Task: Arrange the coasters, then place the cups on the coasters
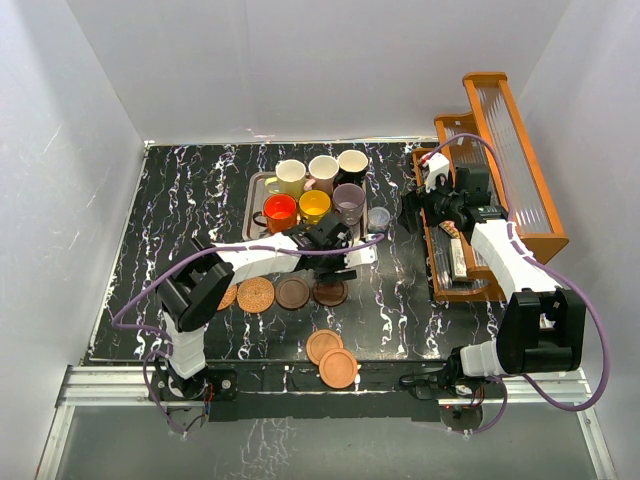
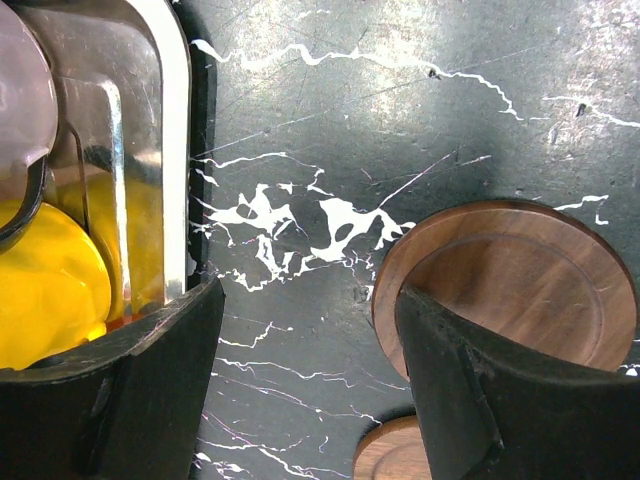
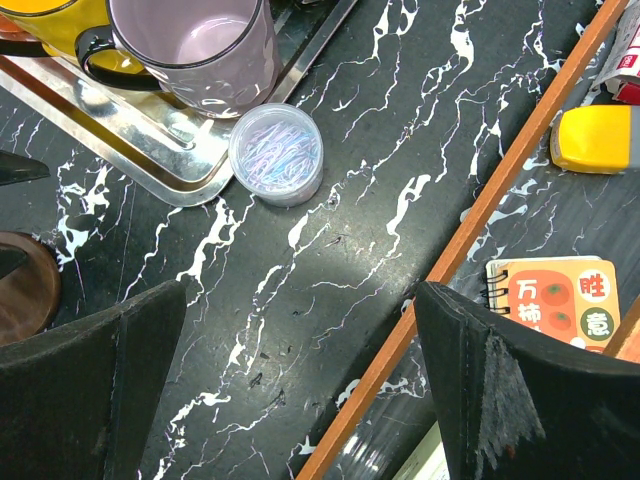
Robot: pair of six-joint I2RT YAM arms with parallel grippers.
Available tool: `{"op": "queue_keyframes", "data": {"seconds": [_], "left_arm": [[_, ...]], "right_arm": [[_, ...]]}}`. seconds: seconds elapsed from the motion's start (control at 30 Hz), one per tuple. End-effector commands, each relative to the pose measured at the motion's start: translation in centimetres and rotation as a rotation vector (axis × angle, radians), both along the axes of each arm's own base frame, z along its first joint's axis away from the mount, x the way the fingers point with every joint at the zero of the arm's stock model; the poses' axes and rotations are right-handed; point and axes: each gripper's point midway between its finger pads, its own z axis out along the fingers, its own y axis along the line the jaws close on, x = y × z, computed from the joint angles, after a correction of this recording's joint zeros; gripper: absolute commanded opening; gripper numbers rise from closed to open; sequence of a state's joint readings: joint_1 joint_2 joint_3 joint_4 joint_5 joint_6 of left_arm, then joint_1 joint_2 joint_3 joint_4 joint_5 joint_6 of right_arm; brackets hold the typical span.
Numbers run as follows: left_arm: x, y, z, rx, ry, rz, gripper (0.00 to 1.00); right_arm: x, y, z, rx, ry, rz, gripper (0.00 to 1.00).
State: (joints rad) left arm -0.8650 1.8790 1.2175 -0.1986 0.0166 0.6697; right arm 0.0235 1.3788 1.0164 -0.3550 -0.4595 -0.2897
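Desk: black marble-look top (image 1: pixel 170 200) with white veining, both arm bases at its near edge.
Room: plain white walls (image 1: pixel 300 70) close the desk in on three sides.
Steel tray: rectangular steel tray (image 1: pixel 253 205) at the far middle of the desk, holding all six cups in two rows of three.
Far row, left to right: cream-yellow cup (image 1: pixel 290 177), pink cup (image 1: pixel 323 171), black cup (image 1: pixel 352 165) with a cream inside.
Near row, left to right: red-orange cup (image 1: pixel 279 212), yellow-orange cup (image 1: pixel 314 206), purple-grey cup (image 1: pixel 348 203).
Jar: small clear lidded jar (image 3: pixel 276 153) on the desk just beside the tray's corner, with thin pale slivers showing through the lid.
Wooden box: orange-brown wooden box (image 1: pixel 500 170) along the right side, with a ribbed clear panel raised on its far side. It holds an orange notebook (image 3: pixel 553 300) and a yellow block (image 3: pixel 595 138). The rest is too cluttered to tell.
Row of coasters: four on the bare desk just in front of the tray. From the left: a half-hidden coaster (image 1: pixel 228 296) under the left arm, a wicker coaster (image 1: pixel 256 294), a first dark coaster (image 1: pixel 293 292) and a second dark coaster (image 1: pixel 329 292).
Near edge: two orange-brown coasters (image 1: pixel 323 346), overlapping.
Left gripper: left gripper (image 2: pixel 305 330) is partway open and holds nothing. It hangs low between the tray rim and a dark coaster. One finger overlaps that coaster's edge, and I cannot tell whether it touches.
Right gripper: right gripper (image 3: pixel 300 330) is spread wide and empty, over the bare desk between the jar and the box's rail.
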Motion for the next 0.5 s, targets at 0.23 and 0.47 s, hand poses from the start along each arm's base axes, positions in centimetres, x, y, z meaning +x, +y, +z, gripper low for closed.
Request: {"op": "queue_keyframes", "data": {"seconds": [0.23,0.47], "left_arm": [[-4.6,0.6,0.7,-0.02,0.217,-0.109,0.69],[-9.8,0.0,3.5,-0.093,0.423,-0.275,0.69]], "right_arm": [[0.5,-0.1,1.8,-0.004,-0.08,0.011,0.98],[0.5,-0.3,1.8,-0.007,-0.08,0.004,0.98]]}}
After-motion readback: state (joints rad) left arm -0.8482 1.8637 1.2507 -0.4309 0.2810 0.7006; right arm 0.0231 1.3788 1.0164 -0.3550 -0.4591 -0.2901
